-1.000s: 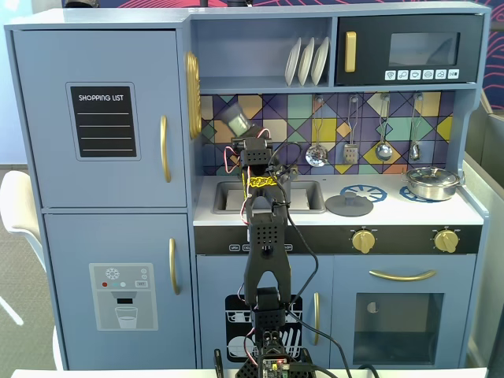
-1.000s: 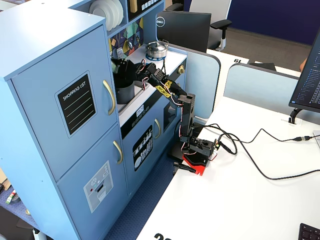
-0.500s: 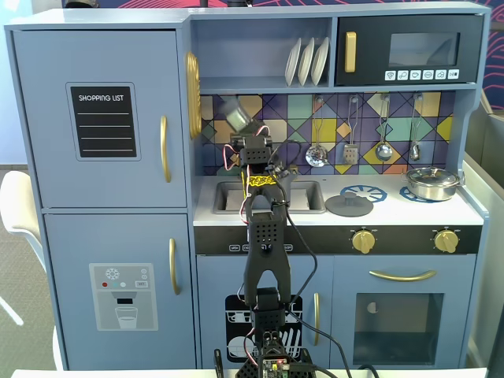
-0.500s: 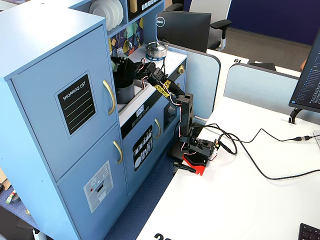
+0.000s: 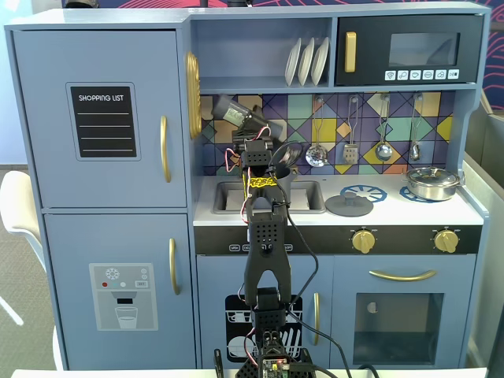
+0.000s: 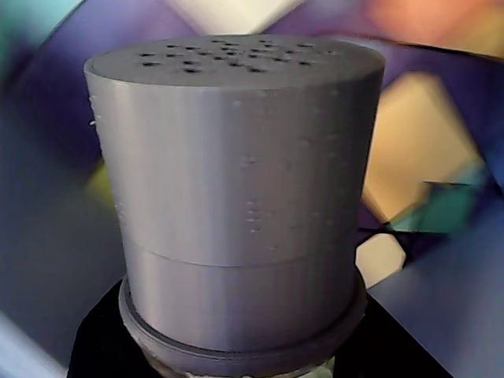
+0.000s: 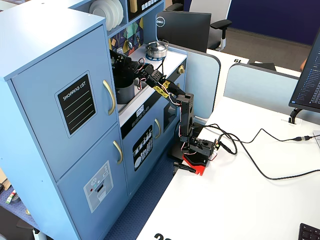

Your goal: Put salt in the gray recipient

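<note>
My gripper [image 5: 246, 120] is shut on the salt shaker [image 5: 229, 109] and holds it high in front of the coloured backsplash, tilted with its cap up and to the left in a fixed view. In the wrist view the shaker's gray cap [image 6: 236, 157] fills the frame, its holed top facing up. The black jaws of the gripper [image 6: 244, 358] close round the shaker's base. The matte gray pot [image 7: 125, 93] stands in the sink, just below the gripper [image 7: 120, 67]. From the front, the arm mostly hides the pot.
A flat gray lid with knob [image 5: 350, 205] lies on the counter right of the sink [image 5: 228, 197]. A shiny steel pan [image 5: 431, 183] sits at the far right, also in the other fixed view [image 7: 157, 49]. Utensils [image 5: 383, 146] hang on the backsplash. A shelf with plates [image 5: 307, 61] is above.
</note>
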